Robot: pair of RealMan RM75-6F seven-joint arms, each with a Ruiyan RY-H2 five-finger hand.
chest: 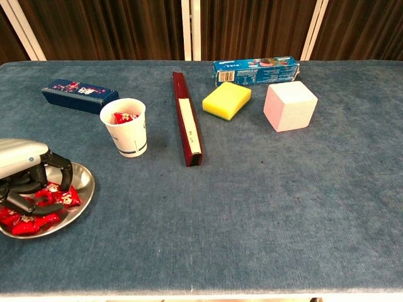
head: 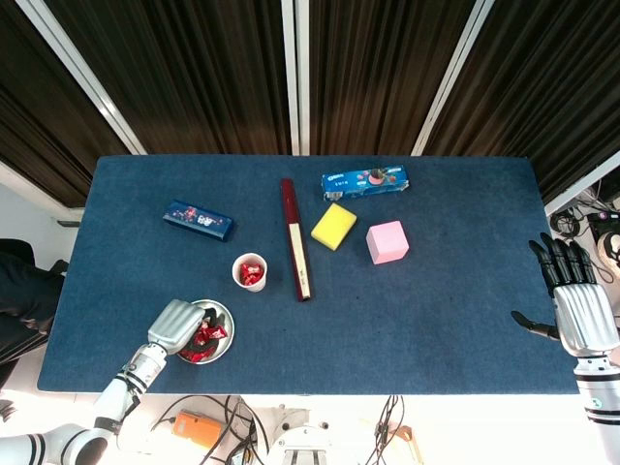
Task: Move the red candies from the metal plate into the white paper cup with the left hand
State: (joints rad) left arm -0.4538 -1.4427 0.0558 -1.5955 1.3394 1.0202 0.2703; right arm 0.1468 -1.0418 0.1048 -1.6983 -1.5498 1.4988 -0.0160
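The left hand (chest: 22,173) is seen over the metal plate (chest: 85,192) at the near left corner of the blue table (head: 436,310). In the chest view its dark fingers (chest: 31,201) are curled down into the pile of red candies (chest: 60,195), touching the wrappers; whether a candy is really held cannot be told. In the head view the silver back of this hand is shown, covering the left part of the plate, and the dark fingers are seen among the candies.

More red candies are already inside the white paper cup (head: 250,271), which stands upright just behind the plate. This is seen from above in the head view.

The right hand (head: 576,300) is shown only in the head view, at the right table edge, with fingers spread and nothing in it.

Beside the cup a long dark red box (chest: 187,119) is lying, and further back a yellow sponge (chest: 227,100), a pink cube (chest: 289,106), a blue biscuit box (chest: 255,70) and a dark blue box (chest: 79,95).
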